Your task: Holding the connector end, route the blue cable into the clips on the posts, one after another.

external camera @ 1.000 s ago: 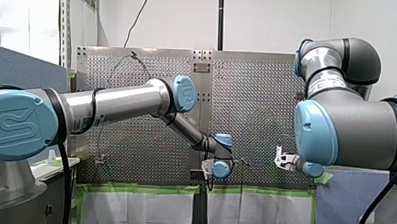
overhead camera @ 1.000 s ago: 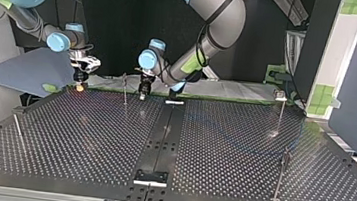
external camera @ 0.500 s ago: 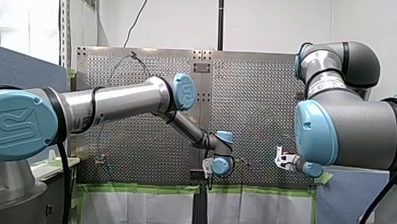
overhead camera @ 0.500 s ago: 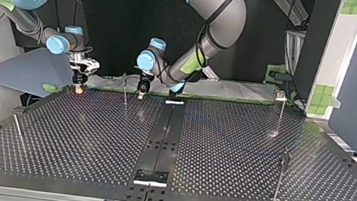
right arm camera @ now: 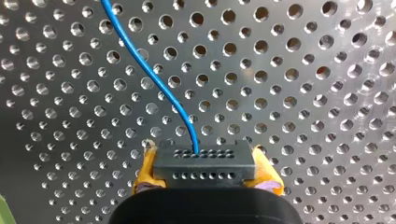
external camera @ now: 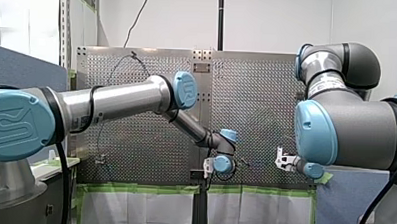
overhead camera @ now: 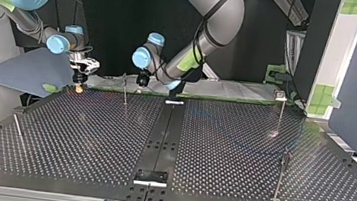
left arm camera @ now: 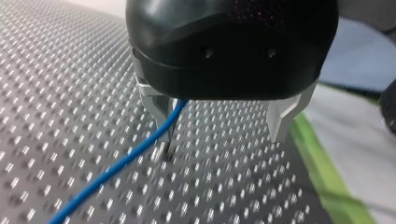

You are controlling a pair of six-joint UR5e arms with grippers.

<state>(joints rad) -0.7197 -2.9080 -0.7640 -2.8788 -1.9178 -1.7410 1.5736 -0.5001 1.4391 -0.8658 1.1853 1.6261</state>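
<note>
The blue cable [right arm camera: 149, 74] rises from a dark connector block [right arm camera: 204, 164], and my right gripper [right arm camera: 205, 181] is shut on that block with its yellow pads. In the top view my right gripper [overhead camera: 79, 76] hangs over the table's far left edge. My left gripper [left arm camera: 224, 128] is open, its metal fingers [left arm camera: 161, 114] wide apart. The cable [left arm camera: 116, 165] runs beside one finger, ungripped, and away over the plate. In the top view my left gripper [overhead camera: 142, 80] hovers just beside a thin post [overhead camera: 125, 89].
More slender posts stand on the perforated table [overhead camera: 87, 136]: one at the far right [overhead camera: 281, 114], one at the near right [overhead camera: 282, 174], one at the left [overhead camera: 16, 130]. A dark centre strip [overhead camera: 163, 134] runs down the plate. A grey panel [overhead camera: 29, 70] lies beside my right gripper.
My left gripper has opened, let the cable go and lifted off the table near the post. My right gripper has held still with the connector.
</note>
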